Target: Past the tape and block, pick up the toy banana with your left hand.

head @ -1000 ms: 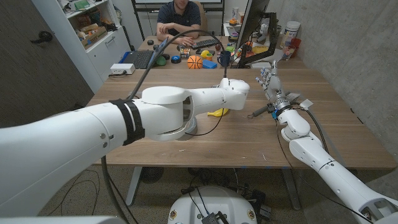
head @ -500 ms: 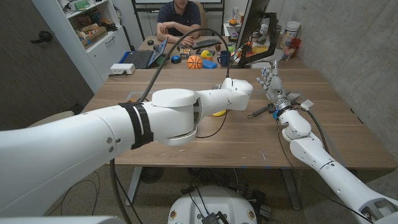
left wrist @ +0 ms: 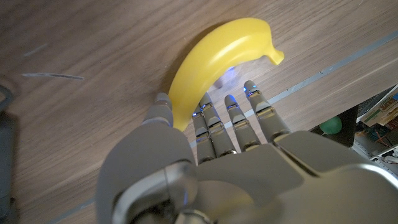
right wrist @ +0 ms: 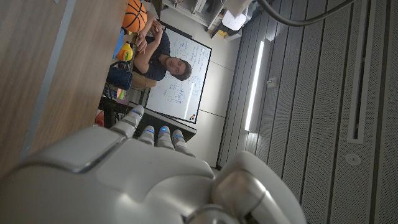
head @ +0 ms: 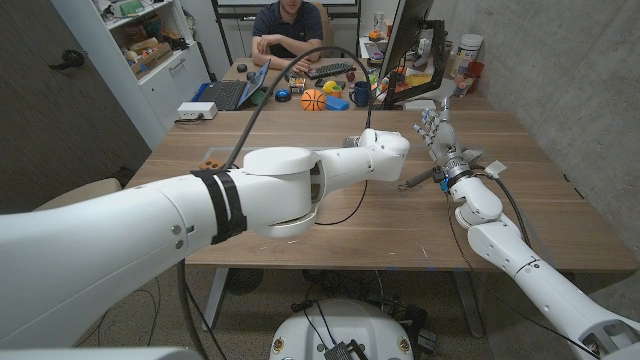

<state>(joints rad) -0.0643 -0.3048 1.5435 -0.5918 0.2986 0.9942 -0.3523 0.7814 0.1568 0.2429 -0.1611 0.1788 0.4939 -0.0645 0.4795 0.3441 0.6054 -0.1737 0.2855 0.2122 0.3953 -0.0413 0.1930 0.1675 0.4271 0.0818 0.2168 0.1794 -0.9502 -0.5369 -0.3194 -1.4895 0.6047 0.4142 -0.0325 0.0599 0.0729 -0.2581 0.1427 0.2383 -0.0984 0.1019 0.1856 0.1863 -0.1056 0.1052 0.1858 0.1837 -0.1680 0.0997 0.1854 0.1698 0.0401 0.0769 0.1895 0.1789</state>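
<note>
On the wooden table [head: 300, 235], well past its middle, your left arm [head: 300, 180] stretched across the head view and covered the spot where its hand worked. In the left wrist view the toy banana [left wrist: 214, 59] lay on the wood grain, its curve bowed away from your left hand [left wrist: 205, 155]. The fingers [left wrist: 233, 121] reached toward it, held close together and only slightly bent; the thumb-side finger touched the banana's near end, and the others ended just beside its inner curve. You had not closed them around it, and the banana rested on the table rather than in a grip.

Your right hand [head: 436, 132] stood near the table's right side in the head view, fingers pointing up and lightly spread, holding nothing. In the right wrist view its fingers [right wrist: 148, 132] showed side by side above the back of the hand [right wrist: 124, 180].

Beyond the table, at a second table [head: 240, 70], a person [head: 288, 28] sat with arms folded. On that far table you could see a small basketball [head: 313, 99], a laptop [head: 228, 92] and a keyboard [head: 332, 70]. In the right wrist view a whiteboard [right wrist: 180, 87] behind the person carried handwriting too small to read. No brand or label was readable on the banana or on either hand.
</note>
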